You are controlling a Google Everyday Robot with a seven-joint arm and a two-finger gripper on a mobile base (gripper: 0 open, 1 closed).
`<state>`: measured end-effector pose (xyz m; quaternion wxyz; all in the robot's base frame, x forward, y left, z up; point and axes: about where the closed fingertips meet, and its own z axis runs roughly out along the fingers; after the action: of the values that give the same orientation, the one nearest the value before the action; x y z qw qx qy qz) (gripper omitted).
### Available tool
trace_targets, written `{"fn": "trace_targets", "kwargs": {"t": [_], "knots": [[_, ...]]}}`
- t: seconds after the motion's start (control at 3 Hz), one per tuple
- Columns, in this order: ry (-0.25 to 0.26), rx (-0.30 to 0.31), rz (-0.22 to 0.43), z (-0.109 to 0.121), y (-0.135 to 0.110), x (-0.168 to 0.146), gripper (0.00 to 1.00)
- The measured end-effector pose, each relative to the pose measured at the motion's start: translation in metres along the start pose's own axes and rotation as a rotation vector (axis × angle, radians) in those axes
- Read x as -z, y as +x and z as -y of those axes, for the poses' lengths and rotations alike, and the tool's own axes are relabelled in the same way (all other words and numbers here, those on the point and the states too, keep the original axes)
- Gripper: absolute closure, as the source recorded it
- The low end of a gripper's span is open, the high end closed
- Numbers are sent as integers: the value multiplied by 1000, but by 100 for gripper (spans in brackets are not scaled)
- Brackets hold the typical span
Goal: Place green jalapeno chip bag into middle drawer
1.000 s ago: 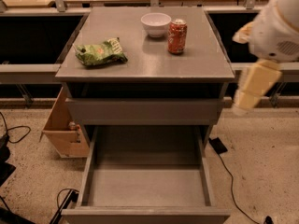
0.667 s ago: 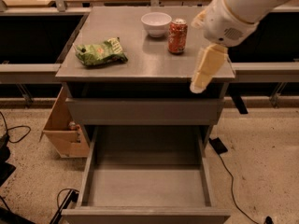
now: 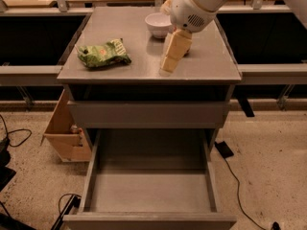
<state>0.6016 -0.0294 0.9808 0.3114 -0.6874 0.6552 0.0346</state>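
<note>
The green jalapeno chip bag (image 3: pixel 103 54) lies flat on the left part of the grey cabinet top (image 3: pixel 120 73). The middle drawer (image 3: pixel 151 191) is pulled out at the bottom front, a wide grey tray with nothing in it. My gripper (image 3: pixel 169 63) hangs from the white arm (image 3: pixel 196 4) above the middle-right of the cabinet top. It points down and to the left, about a hand's width right of the bag and apart from it. It holds nothing that I can see.
A white bowl (image 3: pixel 158 24) stands at the back of the cabinet top, just left of my arm. A closed drawer front (image 3: pixel 148 113) sits above the open drawer. A brown wooden box (image 3: pixel 67 133) stands on the floor to the left. Cables (image 3: pixel 235 176) lie on the floor.
My arm has swung left from beside the cabinet's right edge to over its top. It now hides the red-orange soda can. The bag and the drawer have not moved.
</note>
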Motion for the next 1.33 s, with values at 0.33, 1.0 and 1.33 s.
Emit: {"fn": "trace_targets", "kwargs": {"t": [0.33,1.0,1.33], "knots": [[7,11,19,9,-2,-9,0],[-96,50,-15,83,-15,-144,0],[-148,95,8,101,-43,-207,0]]}}
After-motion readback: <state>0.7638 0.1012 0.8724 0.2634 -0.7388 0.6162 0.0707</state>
